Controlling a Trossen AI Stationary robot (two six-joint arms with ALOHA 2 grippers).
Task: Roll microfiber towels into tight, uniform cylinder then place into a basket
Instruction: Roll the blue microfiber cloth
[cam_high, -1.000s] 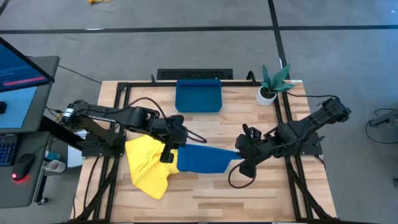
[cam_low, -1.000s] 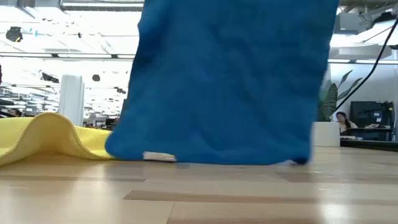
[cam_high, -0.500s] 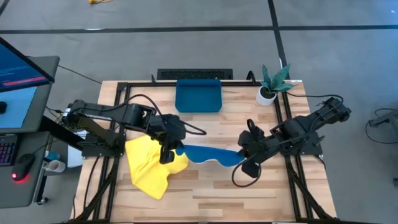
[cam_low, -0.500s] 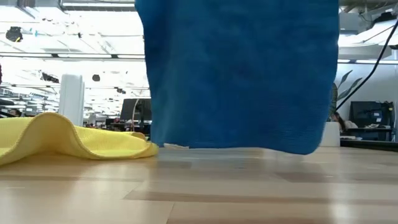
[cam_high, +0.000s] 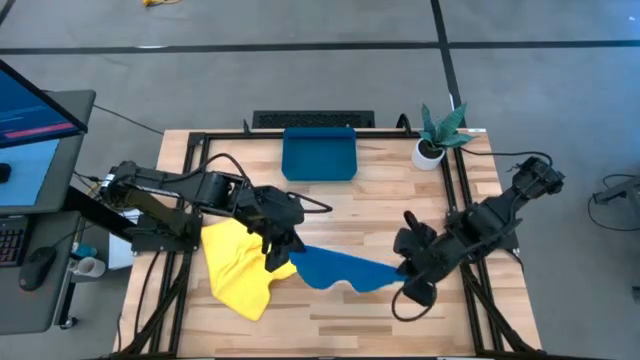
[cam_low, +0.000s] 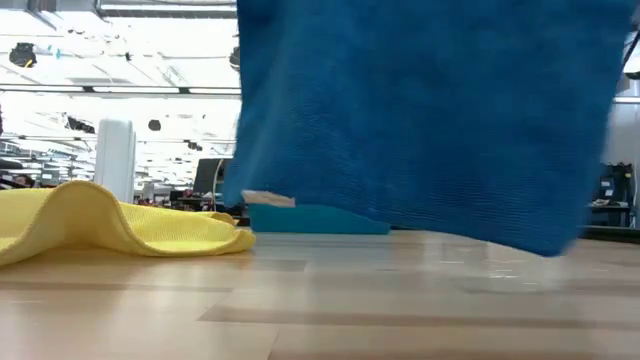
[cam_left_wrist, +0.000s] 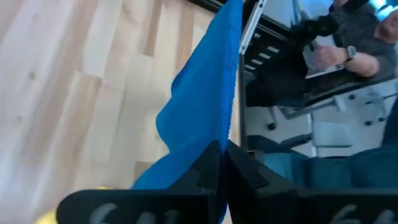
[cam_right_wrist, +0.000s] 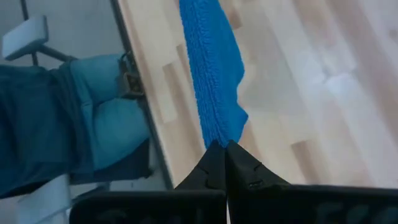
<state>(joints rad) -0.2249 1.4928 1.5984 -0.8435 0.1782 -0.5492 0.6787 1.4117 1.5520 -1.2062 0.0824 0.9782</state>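
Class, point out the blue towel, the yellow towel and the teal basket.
blue towel (cam_high: 335, 269), high view, middle of the hanging cloth.
yellow towel (cam_high: 235, 268), high view, crumpled centre.
basket (cam_high: 319, 157), high view, bare floor.

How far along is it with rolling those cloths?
Nothing is rolled yet. Both arms hold the blue towel stretched above the table, left end effector and right end effector each shut on an edge. The yellow towel lies crumpled, and the basket sits empty.
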